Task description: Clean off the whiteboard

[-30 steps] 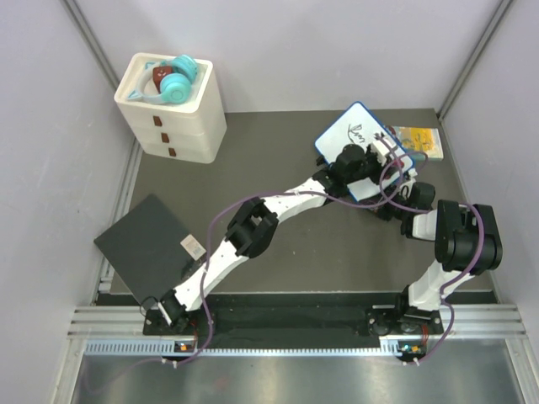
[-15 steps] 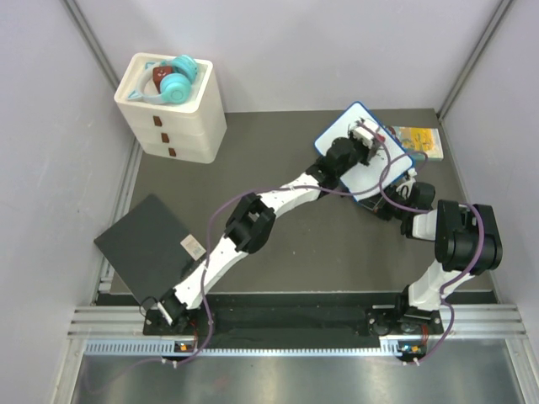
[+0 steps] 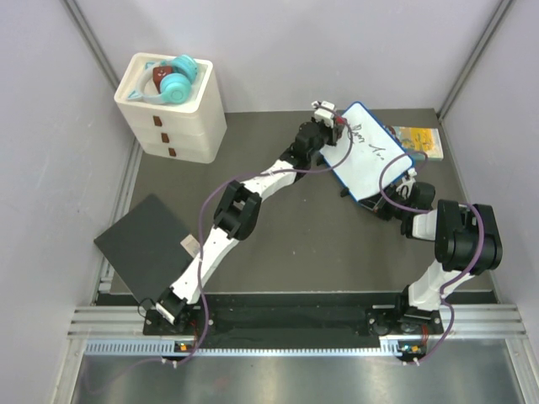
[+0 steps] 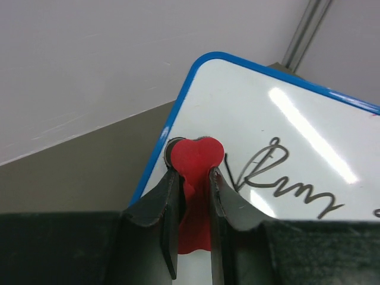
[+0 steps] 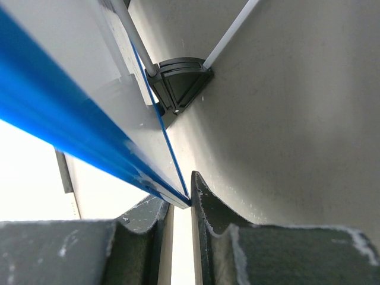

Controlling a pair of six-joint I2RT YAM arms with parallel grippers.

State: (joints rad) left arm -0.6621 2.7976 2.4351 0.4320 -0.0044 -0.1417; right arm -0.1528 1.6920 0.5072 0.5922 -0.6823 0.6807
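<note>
White stacked drawer box (image 3: 173, 118) far left on dark surface (image 3: 278, 244). Left claw (image 4: 193, 172) clamped on red soft eraser piece (image 4: 195, 155), at far-left corner of small white blue-rimmed whiteboard (image 4: 285, 119), beside black handwriting (image 4: 285, 187). Board at surface's far right, tilted. Right claw (image 5: 178, 202) pinching its blue edge.

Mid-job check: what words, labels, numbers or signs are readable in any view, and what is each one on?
whiteboard: handwritten in black cursive, roughly "Rm...", with more to the right cut off; not surely legible.
white sticker on the black panel: too small to read.
colourful book: cover print too small to read.
</note>
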